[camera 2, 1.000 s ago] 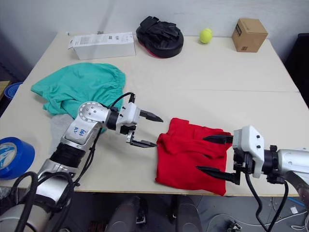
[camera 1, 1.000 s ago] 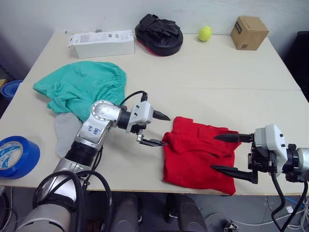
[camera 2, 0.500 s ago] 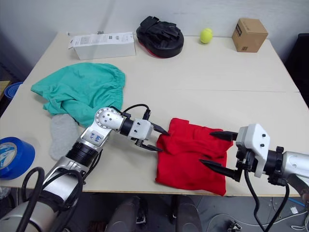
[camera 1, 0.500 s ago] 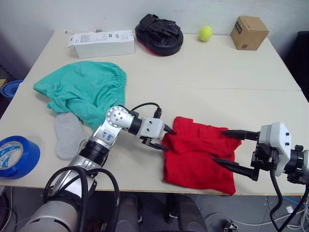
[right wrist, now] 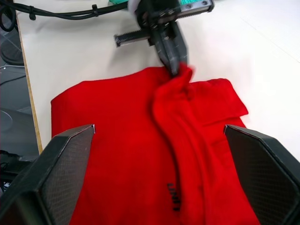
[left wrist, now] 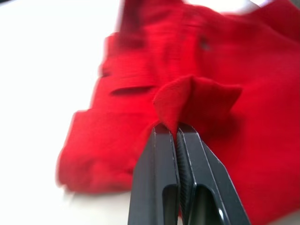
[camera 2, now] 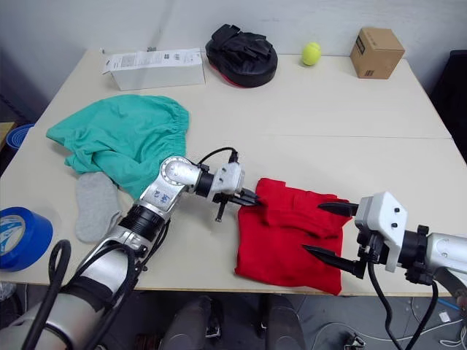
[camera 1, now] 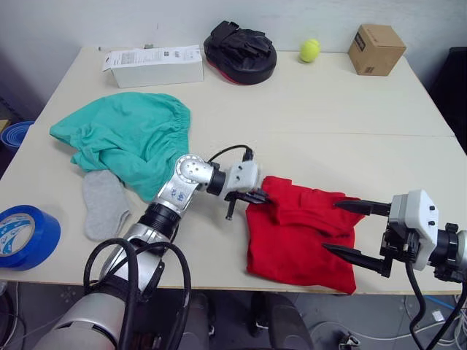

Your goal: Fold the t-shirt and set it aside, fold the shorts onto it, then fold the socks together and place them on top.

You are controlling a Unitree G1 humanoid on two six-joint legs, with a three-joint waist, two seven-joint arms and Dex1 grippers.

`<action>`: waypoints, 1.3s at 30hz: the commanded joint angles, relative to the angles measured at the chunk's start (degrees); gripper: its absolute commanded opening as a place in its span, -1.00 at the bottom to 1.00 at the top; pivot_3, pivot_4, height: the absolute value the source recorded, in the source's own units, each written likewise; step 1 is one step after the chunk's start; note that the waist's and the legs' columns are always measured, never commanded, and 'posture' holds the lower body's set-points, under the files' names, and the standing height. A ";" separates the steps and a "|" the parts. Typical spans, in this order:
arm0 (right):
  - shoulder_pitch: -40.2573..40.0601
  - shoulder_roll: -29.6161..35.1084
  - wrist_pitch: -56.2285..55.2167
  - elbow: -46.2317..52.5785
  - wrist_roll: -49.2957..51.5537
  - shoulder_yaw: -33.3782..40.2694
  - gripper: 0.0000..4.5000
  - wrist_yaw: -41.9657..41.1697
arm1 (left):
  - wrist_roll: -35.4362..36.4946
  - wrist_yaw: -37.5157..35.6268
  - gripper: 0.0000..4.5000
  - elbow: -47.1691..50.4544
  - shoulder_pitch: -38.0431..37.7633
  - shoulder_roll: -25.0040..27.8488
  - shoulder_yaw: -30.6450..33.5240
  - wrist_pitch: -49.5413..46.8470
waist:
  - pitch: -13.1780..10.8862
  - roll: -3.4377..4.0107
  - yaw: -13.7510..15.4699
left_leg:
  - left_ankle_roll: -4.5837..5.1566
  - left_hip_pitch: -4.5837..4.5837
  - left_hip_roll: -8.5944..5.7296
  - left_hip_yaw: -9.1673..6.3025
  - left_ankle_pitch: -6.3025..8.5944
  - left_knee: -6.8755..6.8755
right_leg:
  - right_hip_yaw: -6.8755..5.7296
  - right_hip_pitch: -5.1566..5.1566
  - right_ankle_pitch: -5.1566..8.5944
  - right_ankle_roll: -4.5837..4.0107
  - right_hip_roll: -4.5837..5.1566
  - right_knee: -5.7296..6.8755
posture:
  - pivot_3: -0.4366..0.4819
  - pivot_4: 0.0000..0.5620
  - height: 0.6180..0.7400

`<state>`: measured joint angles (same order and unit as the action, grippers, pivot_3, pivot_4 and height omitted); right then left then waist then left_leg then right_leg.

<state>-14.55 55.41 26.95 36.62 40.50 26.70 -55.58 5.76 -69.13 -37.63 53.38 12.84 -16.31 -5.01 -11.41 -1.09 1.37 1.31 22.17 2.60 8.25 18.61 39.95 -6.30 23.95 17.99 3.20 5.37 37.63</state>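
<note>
The t-shirt lies bunched and partly folded near the front edge of the desk, right of centre. The left gripper is clamped on a raised fold of red fabric at the t-shirt's left upper edge; in the left wrist view its fingers sit pressed together with the fabric pinched between them. The right gripper hovers at the t-shirt's right edge with its jaws spread wide, holding nothing, one finger above the fabric edge and one near the front corner.

The shorts lie crumpled on the left part of the desk, well apart from the t-shirt. One of the socks lies flat just in front of the shorts, partly tucked under their edge.

A white box, a black pad, a yellow-green ball and a cardboard box stand along the far edge. A blue tape roll sits at the front left corner.
</note>
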 commanded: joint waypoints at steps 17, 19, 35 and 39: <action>0.57 -0.35 -0.38 -0.75 -2.31 0.14 1.00 -1.70 | 4.38 9.60 -0.55 -0.72 3.22 -3.01 6.91 -36.55 | 0.00 0.00 -0.04 | -0.01 0.00 0.00 0.00 -0.01 -0.01 | 0.02 0.00 0.00 0.01 0.04 0.00 | -0.05 -0.47 1.00; 0.63 -0.32 -0.51 -1.00 -2.57 -0.03 1.00 -2.05 | 4.70 10.09 -0.30 0.15 3.23 -2.71 7.82 -35.52 | 0.00 0.00 -0.03 | -0.01 -0.01 0.00 0.00 -0.01 -0.01 | 0.02 0.00 0.00 0.01 0.04 0.00 | -0.05 -0.47 1.00; 3.97 0.07 -3.67 -6.13 -7.72 -4.03 1.00 -4.83 | 6.13 -0.04 0.99 25.66 -6.44 6.78 6.75 -8.75 | 0.01 0.01 -0.18 | -0.03 -0.04 0.02 0.04 -0.01 -0.02 | 0.04 0.00 0.00 0.00 0.04 0.00 | -0.05 -0.47 1.00; 6.01 0.19 -2.87 -6.52 -7.30 -5.14 1.00 -5.19 | 8.70 -1.90 0.99 35.67 -10.67 11.25 6.99 -12.01 | 0.00 0.01 -0.16 | -0.04 -0.06 0.03 0.04 -0.02 0.00 | 0.07 -0.01 0.00 0.00 0.05 0.04 | -0.05 -0.47 1.00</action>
<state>-9.01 55.38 24.41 29.32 32.71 21.27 -60.49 12.41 -70.31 -6.76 42.80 23.25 -9.84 -16.22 -11.41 -1.08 1.21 1.27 22.11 2.64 8.28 18.59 39.97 -6.23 23.94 17.99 3.20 5.42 37.67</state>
